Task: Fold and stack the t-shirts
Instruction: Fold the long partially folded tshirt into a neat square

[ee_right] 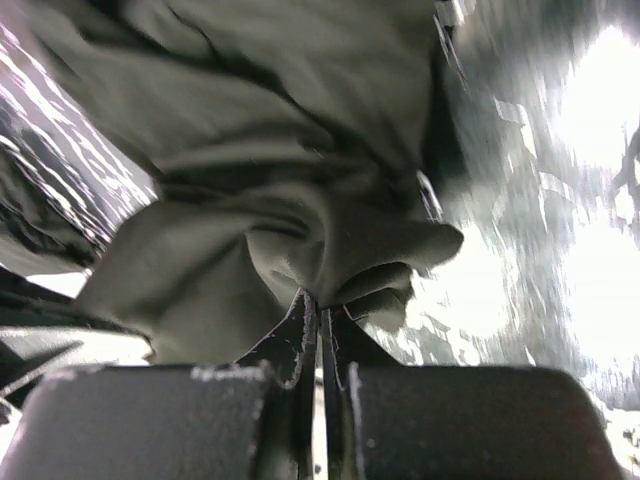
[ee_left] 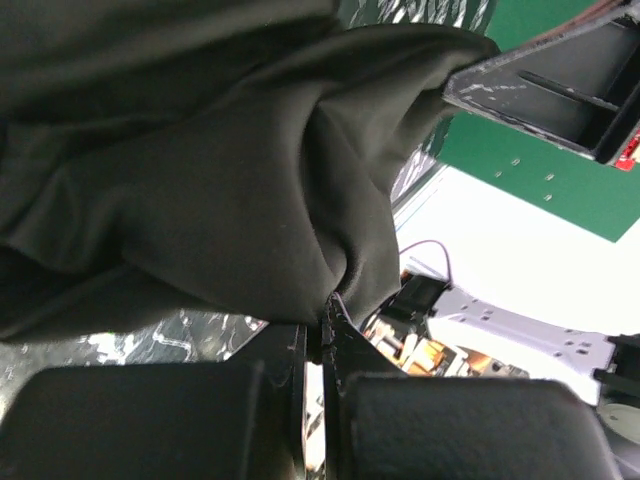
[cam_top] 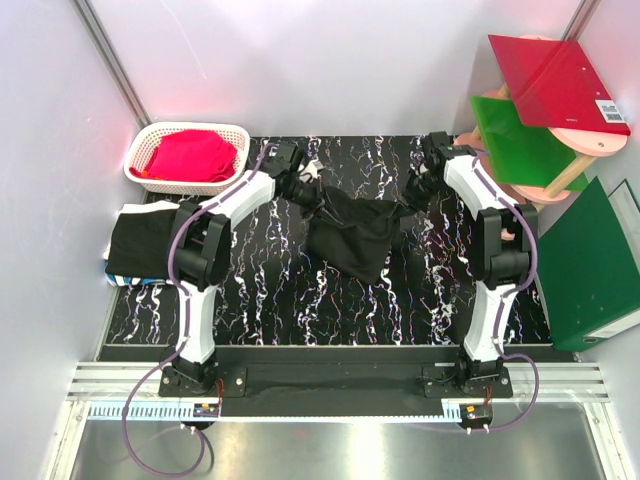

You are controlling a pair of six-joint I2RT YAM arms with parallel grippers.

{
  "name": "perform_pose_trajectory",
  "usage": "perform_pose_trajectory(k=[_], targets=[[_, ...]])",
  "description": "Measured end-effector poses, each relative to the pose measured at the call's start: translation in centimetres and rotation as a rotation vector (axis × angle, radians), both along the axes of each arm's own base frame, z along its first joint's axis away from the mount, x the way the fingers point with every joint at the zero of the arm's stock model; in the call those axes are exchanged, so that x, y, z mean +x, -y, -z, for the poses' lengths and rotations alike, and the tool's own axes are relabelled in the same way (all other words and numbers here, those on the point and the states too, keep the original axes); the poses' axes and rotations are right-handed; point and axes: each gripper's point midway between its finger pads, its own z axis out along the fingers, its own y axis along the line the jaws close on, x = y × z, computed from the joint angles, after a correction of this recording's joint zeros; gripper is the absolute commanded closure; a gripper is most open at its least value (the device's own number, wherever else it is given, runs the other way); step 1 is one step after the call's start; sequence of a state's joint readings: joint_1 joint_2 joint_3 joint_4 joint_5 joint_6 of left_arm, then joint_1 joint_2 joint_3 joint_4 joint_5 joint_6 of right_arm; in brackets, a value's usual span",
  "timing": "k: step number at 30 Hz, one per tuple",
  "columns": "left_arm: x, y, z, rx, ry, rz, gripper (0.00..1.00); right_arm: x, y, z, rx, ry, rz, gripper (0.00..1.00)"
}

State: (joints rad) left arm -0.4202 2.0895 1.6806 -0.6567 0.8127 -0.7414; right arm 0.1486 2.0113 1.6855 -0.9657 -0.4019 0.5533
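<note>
Both arms have the soft black cotton t-shirt (cam_top: pixel 352 235) raised between them in the middle of the frame. The left claw (ee_left: pixel 322 325) is pinched tight on one bunched edge and the right claw (ee_right: pixel 320 308) is clamped just as firmly on the opposite one, so the cloth sags like a hammock over the black white-veined marble counter (cam_top: pixel 270 300). Whether its lowest fold touches down, I can't tell. Gripping it at two far points looks like the set-up for pulling the fabric wide and laying it flat, since no fold can start on a crumpled heap. At the left edge a flat folded black rectangle of shirt (cam_top: pixel 140 240) sits ready, probably the base of the stack. In the upper left, a white plastic basket (cam_top: pixel 160 183) holds bright pink cloth (cam_top: pixel 190 155).
</note>
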Motion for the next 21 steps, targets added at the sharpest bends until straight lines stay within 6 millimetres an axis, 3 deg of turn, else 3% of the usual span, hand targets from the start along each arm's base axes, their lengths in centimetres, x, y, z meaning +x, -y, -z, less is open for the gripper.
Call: perform_pose_trajectory(k=[8, 11, 17, 21], targets=[[4.7, 0.9, -3.2, -0.066, 0.081, -0.059, 1.00, 4.1, -0.8, 0.4, 0.017, 0.052, -0.004, 0.95], [6.4, 0.6, -3.9, -0.085, 0.107, -0.088, 1.00, 4.8, -0.8, 1.8, 0.012, 0.037, -0.006, 0.75], [9.4, -0.2, -2.8, -0.118, 0.095, -0.172, 1.00, 5.6, 0.6, 3.8, -0.083, 0.044, -0.007, 0.10], [11.1, -0.1, -1.4, -0.158, 0.068, -0.221, 1.00, 6.0, 1.9, 3.1, -0.160, 0.096, 0.002, 0.07]])
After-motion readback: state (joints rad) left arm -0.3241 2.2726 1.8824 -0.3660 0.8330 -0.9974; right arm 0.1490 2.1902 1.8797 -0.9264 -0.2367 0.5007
